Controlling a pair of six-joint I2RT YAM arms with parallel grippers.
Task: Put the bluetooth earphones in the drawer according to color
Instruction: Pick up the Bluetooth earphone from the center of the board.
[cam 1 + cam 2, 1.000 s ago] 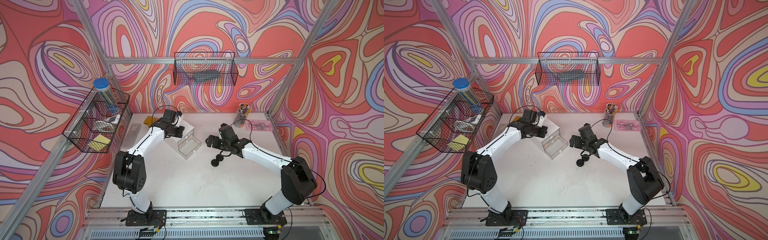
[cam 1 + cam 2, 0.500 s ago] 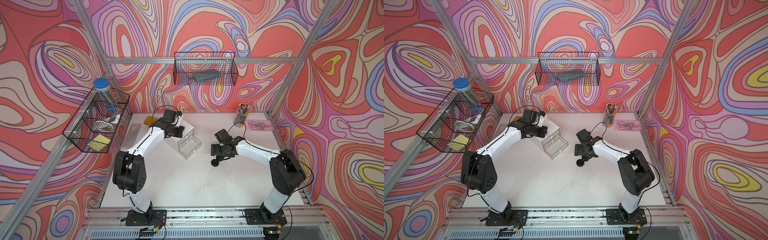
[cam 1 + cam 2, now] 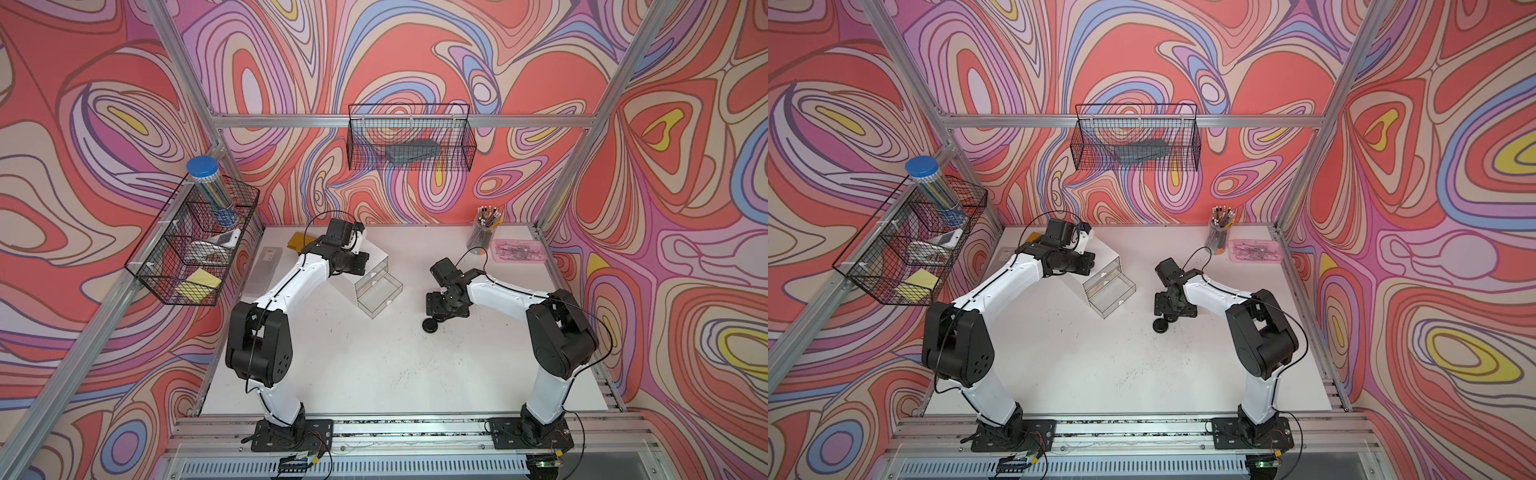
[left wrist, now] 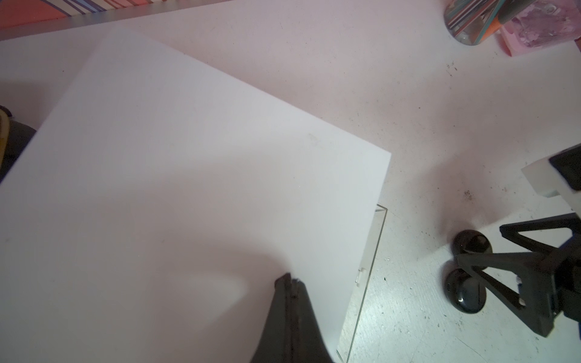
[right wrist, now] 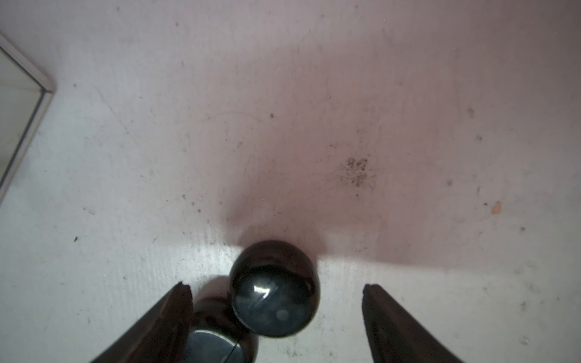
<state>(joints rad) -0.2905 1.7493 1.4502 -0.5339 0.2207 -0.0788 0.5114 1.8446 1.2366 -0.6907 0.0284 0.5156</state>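
Note:
Two glossy black bluetooth earphones lie together on the white table. In the right wrist view one case (image 5: 273, 292) sits between the fingers of my open right gripper (image 5: 276, 287), touched by neither; the other case (image 5: 220, 333) lies against one finger. In both top views the right gripper (image 3: 444, 307) hangs over them, with only one case (image 3: 431, 325) showing in full. The drawer is a white cabinet (image 3: 374, 251) with its lowest clear tray (image 3: 380, 291) pulled out and empty. My left gripper (image 4: 287, 279) is shut, empty, over the cabinet's top (image 4: 188, 157).
A pencil cup (image 3: 484, 232) and a pink tray (image 3: 519, 251) stand at the back right. A frosted flat box (image 3: 266, 270) and a yellow item (image 3: 297, 241) lie at the back left. Wire baskets hang on the left wall (image 3: 195, 245) and back wall (image 3: 409, 141).
My right gripper has come forward and down over the two black cases, and its jaws have narrowed a little. The left arm has not moved.

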